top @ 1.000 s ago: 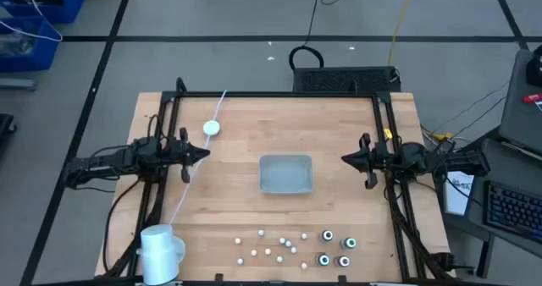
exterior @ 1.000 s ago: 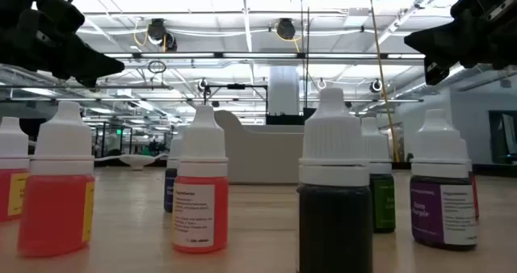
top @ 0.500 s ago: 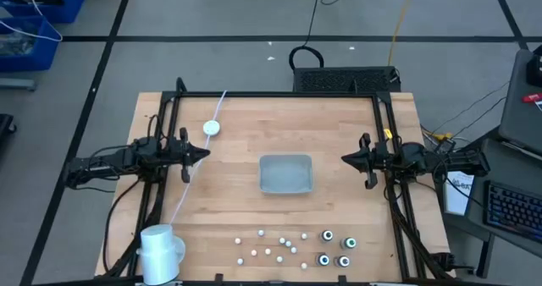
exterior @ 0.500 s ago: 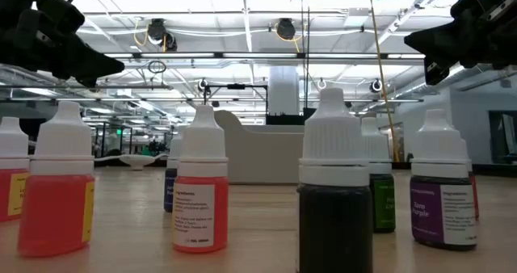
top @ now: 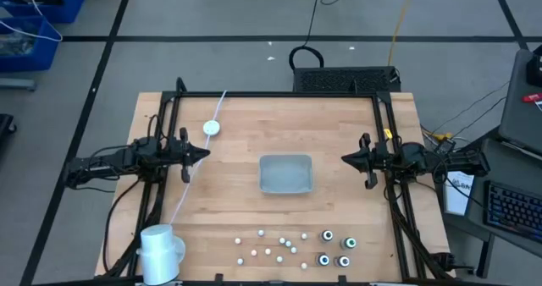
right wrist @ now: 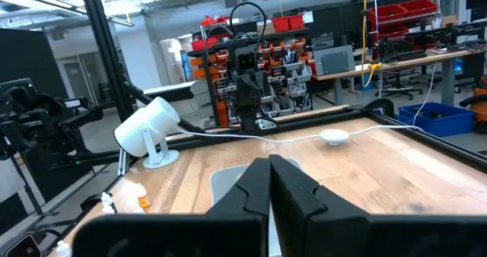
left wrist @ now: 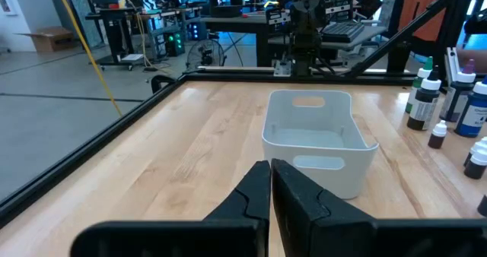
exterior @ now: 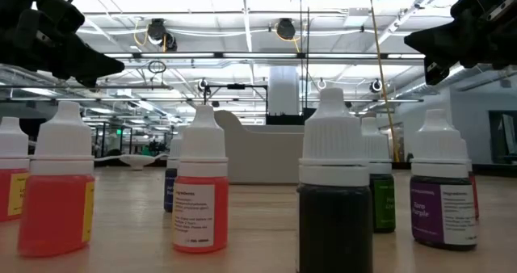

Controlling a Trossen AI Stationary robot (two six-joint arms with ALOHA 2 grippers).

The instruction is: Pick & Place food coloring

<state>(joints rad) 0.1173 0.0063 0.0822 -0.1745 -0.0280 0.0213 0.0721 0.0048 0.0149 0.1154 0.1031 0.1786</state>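
Note:
The food coloring bottles point(top: 335, 248), dark with pale tops, stand upright on their bases in a small group near the table's front edge, right of centre. The low view shows them close up, among them a black one point(exterior: 334, 212) and a purple one point(exterior: 441, 199). The grey tray point(top: 285, 173) sits at the table's middle. My left gripper point(top: 206, 154) hovers shut to the left of the tray, and my right gripper point(top: 344, 158) hovers shut to its right. Both point at the tray, above the table, far from the bottles. Each wrist view shows its fingers point(left wrist: 270, 169) point(right wrist: 269, 163) closed together with nothing between them.
Several tiny white-topped bottles point(top: 271, 245) are scattered left of the dark ones; red and orange ones point(exterior: 199, 199) show in the low view. A white cylindrical lamp point(top: 159, 250) stands at the front left. A white puck point(top: 212, 128) with a cable lies at the far left.

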